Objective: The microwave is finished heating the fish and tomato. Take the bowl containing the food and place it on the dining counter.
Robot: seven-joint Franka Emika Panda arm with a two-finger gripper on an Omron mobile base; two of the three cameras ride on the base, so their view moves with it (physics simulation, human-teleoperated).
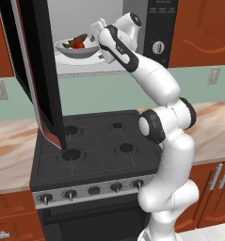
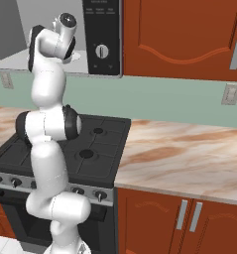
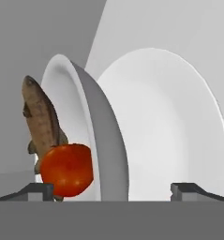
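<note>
My gripper (image 3: pixel 112 190) is released, its two dark fingertips (image 3: pixel 38 190) spread wide and grasping nothing. From the hand view, the near rim of the bowl (image 3: pixel 97 140) stands in the gap between them; I cannot tell whether either tip touches it. That view is rolled, so the bowl appears on edge, with the white turntable (image 3: pixel 169 126) behind it.

The bowl (image 1: pixel 76 48) sits inside the microwave (image 1: pixel 158 28), on the turntable (image 1: pixel 81 60) near the front edge of the light grey cavity floor. Its rim is tilted a little, the left side higher than the right in the left base view. The tomato (image 3: pixel 66 169) lies in the bowl, touching the fish (image 3: pixel 41 122); from the left base view the tomato (image 1: pixel 78 44) is at the middle of the bowl and the brown fish (image 1: pixel 81 37) curves just behind it.

The microwave door (image 1: pixel 36 70) hangs wide open to the left, its lower corner reaching down over the front left burner of the black gas stove (image 1: pixel 95 150). The control strip with its round knob (image 1: pixel 158 47) is on the right side of the opening. My arm (image 1: pixel 151 80) reaches up from the front of the stove into the cavity, the hand just beside the bowl's right edge.

A marble worktop (image 2: pixel 184 149) flanks the stove on both sides, with red-brown cabinets (image 2: pixel 184 34) above and below.
</note>
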